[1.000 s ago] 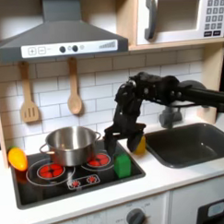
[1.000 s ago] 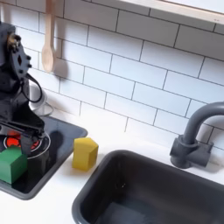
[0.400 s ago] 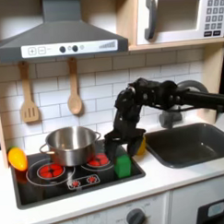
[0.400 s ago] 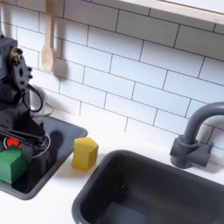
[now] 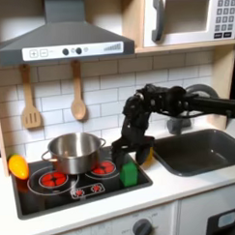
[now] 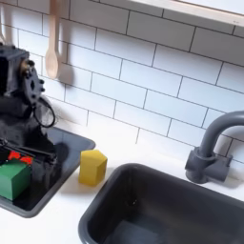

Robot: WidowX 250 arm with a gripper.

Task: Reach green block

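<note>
Now: claw (image 5: 127,153) just above green block (image 5: 129,173), spread wide. Risk: descending off-centre tips the block toward the yellow block (image 6: 92,167) beside it.

green block (image 5: 129,173) (image 6: 12,178): small, bright green, upright, sat at stovetop's near-right corner in the first exterior view.

A small bright green plastic block (image 6: 12,179) sits on the black stovetop (image 5: 55,197) with red ring burners; a yellow block (image 6: 92,167) rests on the white counter (image 6: 67,214).
</note>
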